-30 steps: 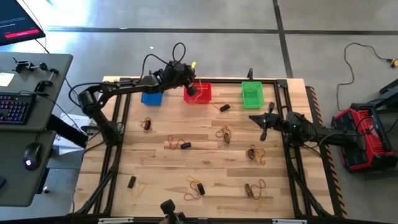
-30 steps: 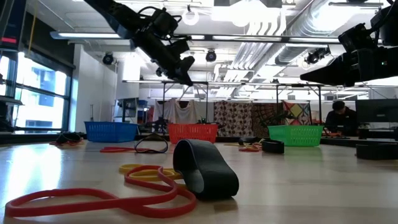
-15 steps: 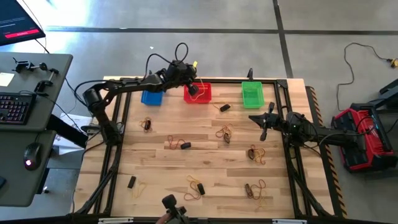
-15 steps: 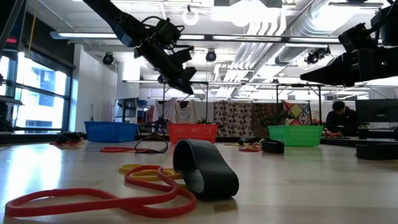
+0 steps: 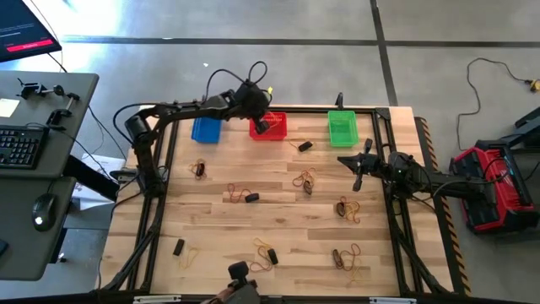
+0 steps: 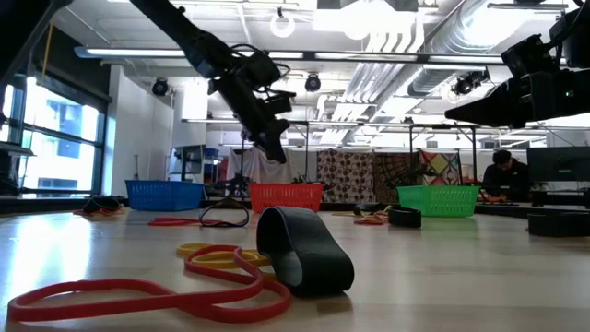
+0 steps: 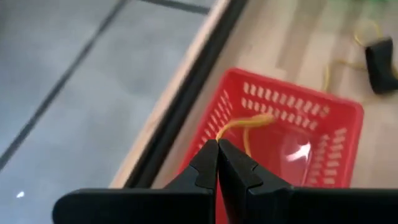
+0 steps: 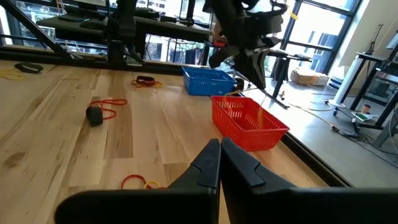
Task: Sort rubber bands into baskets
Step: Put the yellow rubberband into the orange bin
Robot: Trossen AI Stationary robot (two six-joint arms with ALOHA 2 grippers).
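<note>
The left pincer (image 5: pixel 264 121) hangs directly above the red basket (image 5: pixel 272 128), at the far edge of the counter (image 5: pixel 219 228), so the drop that seems to be the step in hand turns on a straight vertical line: basket below, pincer above. Its fingers are pressed together on a thin yellow rubber band (image 7: pixel 245 127), which in the left wrist view trails from the fingertips out over the basket's inside, its loose end well within the red walls. Whether the band touches the mesh floor cannot be told. The blue basket (image 5: pixel 206 131) sits just beside the red one on the left arm's side, and the green basket (image 5: pixel 342 127) lies apart toward the right arm, so a small sideways drift would still miss both neighbours. The right pincer (image 5: pixel 356 171) waits over the right half of the counter, fingers pressed together and holding nothing, nearer than the left arm to the tan and orange bands (image 5: pixel 348 209) lying loose below it.
</note>
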